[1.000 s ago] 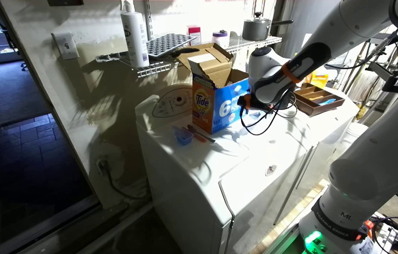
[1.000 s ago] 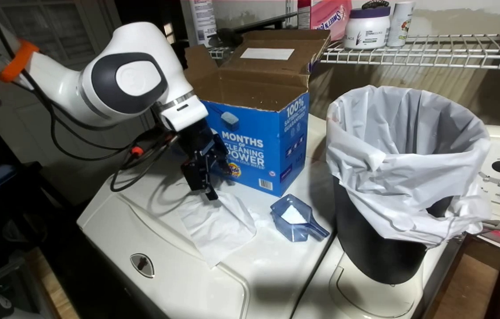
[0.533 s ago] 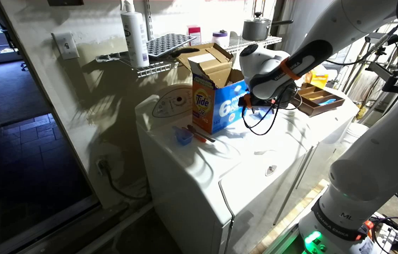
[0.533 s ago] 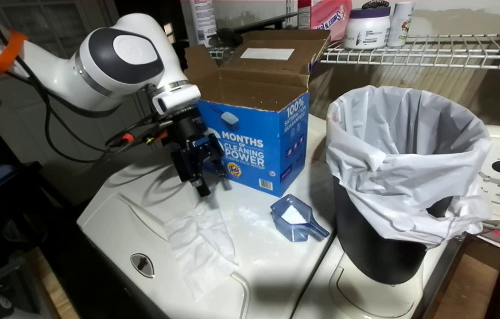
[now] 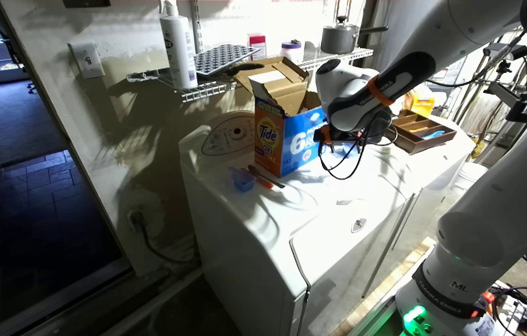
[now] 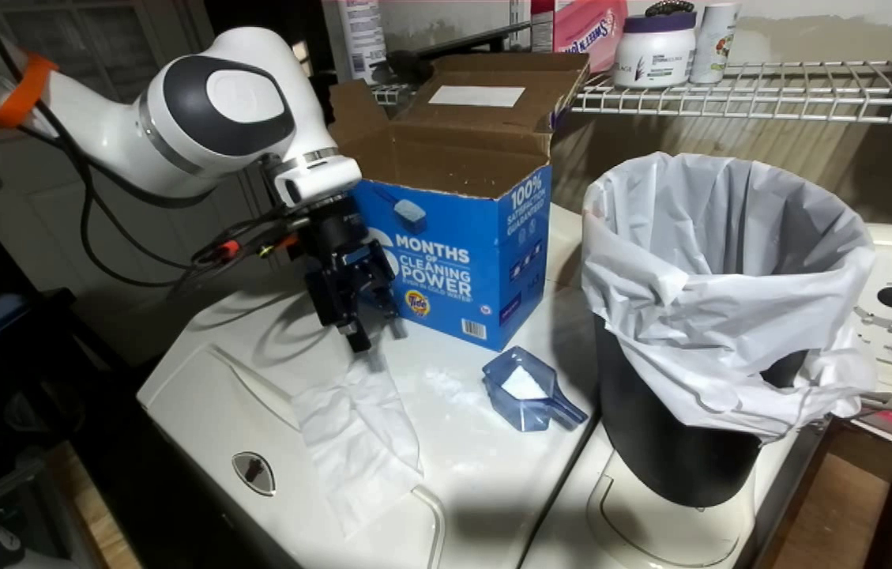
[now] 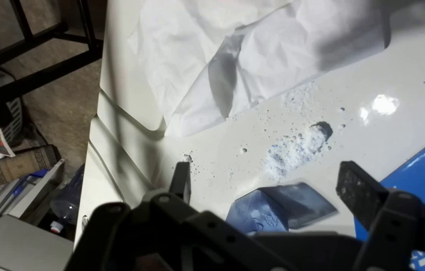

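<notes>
My gripper (image 6: 377, 336) is open and empty above a white appliance top (image 6: 485, 490). Its two fingers are wide apart in the wrist view (image 7: 268, 184). A crumpled white cloth or paper sheet (image 6: 363, 454) lies below and just ahead of the fingers; it also shows in the wrist view (image 7: 272, 56). Spilled white powder (image 7: 291, 150) lies between that sheet and a clear blue scoop (image 6: 525, 391). The scoop holds white powder in an exterior view; its near part in the wrist view (image 7: 257, 212) is hidden by my gripper. An open blue-and-orange Tide box (image 6: 453, 261) stands close beside my gripper.
A black bin (image 6: 659, 435) with a white liner stands past the scoop. A brown divided tray (image 5: 422, 133) lies at the far end. A light blue cup or scoop (image 5: 243, 181) and tools (image 5: 263, 178) lie beside the box. A wire shelf (image 6: 769, 95) hangs above.
Since one second ago the white sheet has shifted toward the appliance's front edge, and my gripper has drawn back slightly and turned more upright. Over the last half second almost nothing has moved.
</notes>
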You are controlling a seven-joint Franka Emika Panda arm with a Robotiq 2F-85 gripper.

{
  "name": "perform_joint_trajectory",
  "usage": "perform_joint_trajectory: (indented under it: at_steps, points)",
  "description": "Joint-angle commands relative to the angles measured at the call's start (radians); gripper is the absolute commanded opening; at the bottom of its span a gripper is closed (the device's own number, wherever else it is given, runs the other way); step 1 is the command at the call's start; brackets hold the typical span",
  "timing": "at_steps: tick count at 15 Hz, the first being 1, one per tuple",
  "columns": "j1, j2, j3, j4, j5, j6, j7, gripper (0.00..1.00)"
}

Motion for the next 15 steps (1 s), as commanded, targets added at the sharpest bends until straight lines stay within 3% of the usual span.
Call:
perform_joint_trajectory:
  at_steps: [1, 5, 15]
  points:
    - [-0.002, -0.049, -0.03, -0.031, 0.097, -0.017, -0.141, 1.0]
    - [-0.019, -0.074, -0.046, -0.066, 0.137, -0.023, -0.207, 1.0]
    - [-0.056, -0.064, -0.069, -0.195, 0.21, 0.08, -0.21, 1.0]
